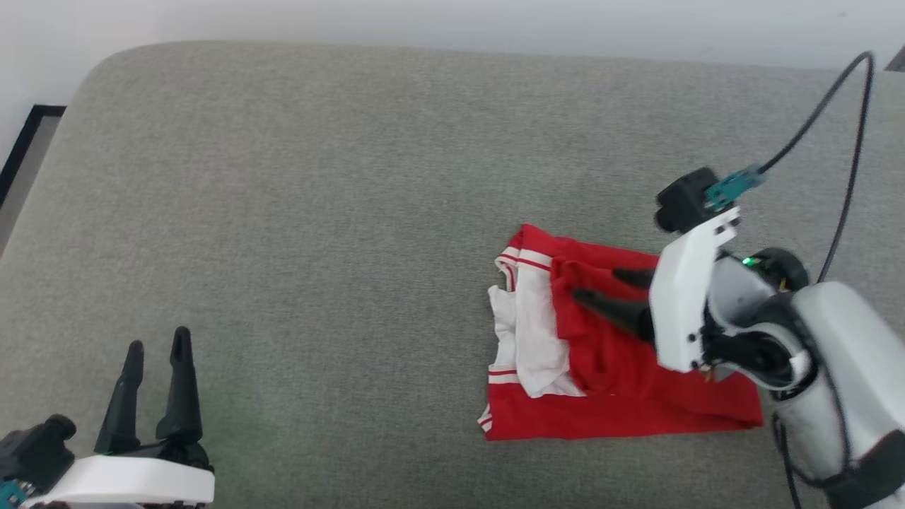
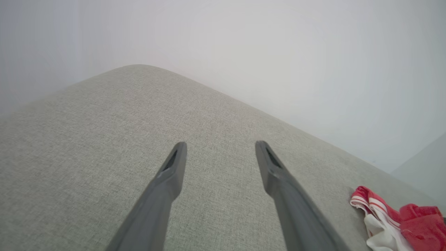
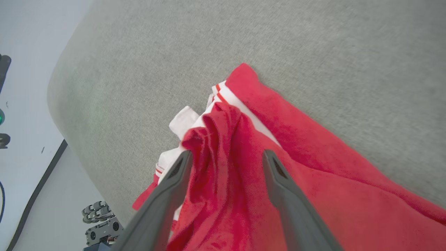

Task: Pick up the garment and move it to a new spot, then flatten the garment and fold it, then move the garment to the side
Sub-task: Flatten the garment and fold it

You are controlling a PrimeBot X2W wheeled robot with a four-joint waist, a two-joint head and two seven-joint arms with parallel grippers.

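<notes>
Garment right of the view's middle; right fingers spread wide, empty, straddling its red ridge; left fingers open, empty, well apart.

Dark tapered fingers, white wrist housing, black cable, teal connector

The garment is being shown as soft cloth: the red parts are being seen as matt and faintly fuzzy, the white sleeve ends as thinner and creased. The cushion beneath is being presented as coarse woven grey-green fabric, matt and finely flecked. The fingers of the right gripper and those of the left gripper are being rendered as dark, matt, smooth, plastic-like material. The wrist housing is being seen as smooth white plastic with a slight sheen, and the cable as smooth black sheathing.
</notes>
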